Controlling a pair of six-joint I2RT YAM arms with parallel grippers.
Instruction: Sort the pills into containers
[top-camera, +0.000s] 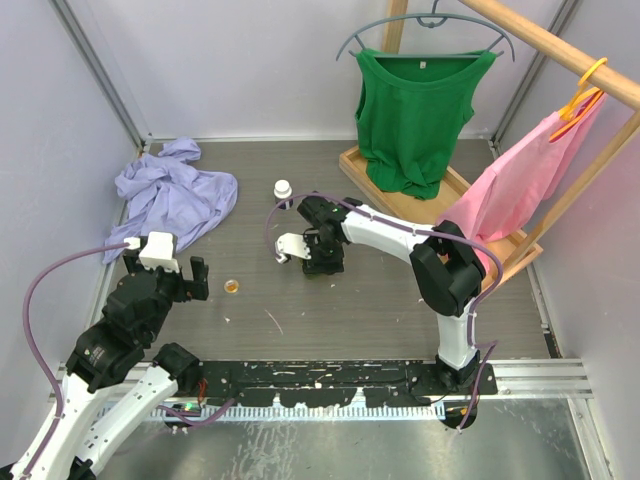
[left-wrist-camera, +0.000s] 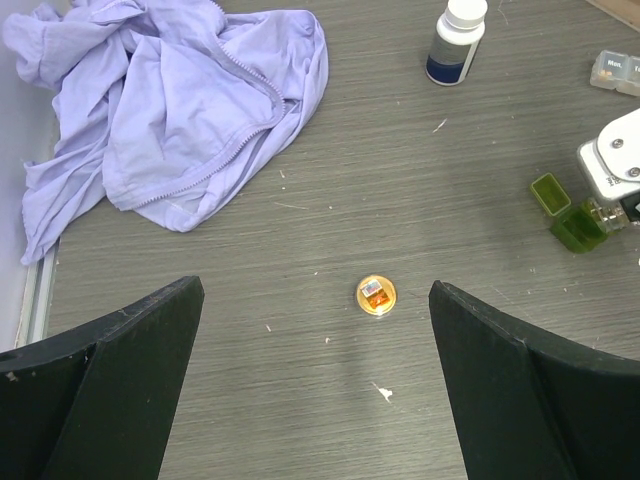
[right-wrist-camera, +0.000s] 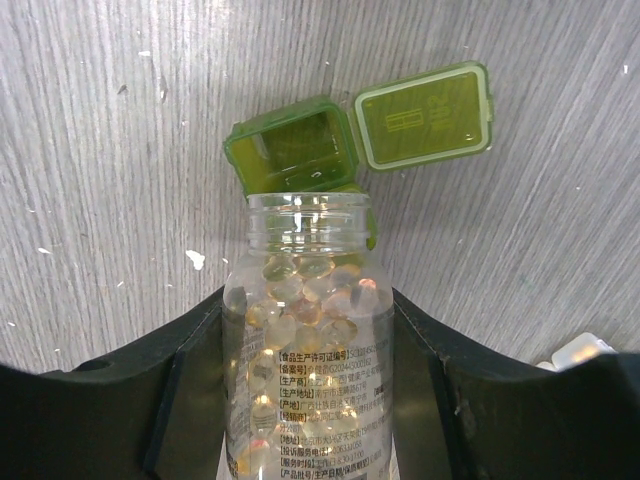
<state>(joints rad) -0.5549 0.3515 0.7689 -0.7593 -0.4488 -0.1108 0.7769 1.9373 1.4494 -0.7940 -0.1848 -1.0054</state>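
Right tool (right-wrist-camera: 308, 350) clenched on one clear bottle (right-wrist-camera: 305, 300) of yellow capsules, mouth at one green case (right-wrist-camera: 300, 150), one lid flipped open, mid-table. One clear case (left-wrist-camera: 616, 72) farther right. Left tool (left-wrist-camera: 315, 380) released, near left, above one gold cap (left-wrist-camera: 376, 294). One white-capped bottle (left-wrist-camera: 456, 40) far.

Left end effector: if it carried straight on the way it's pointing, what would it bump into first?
Can't be told. Depth ahead of the left end effector is unclear, so what it would touch first stays open.
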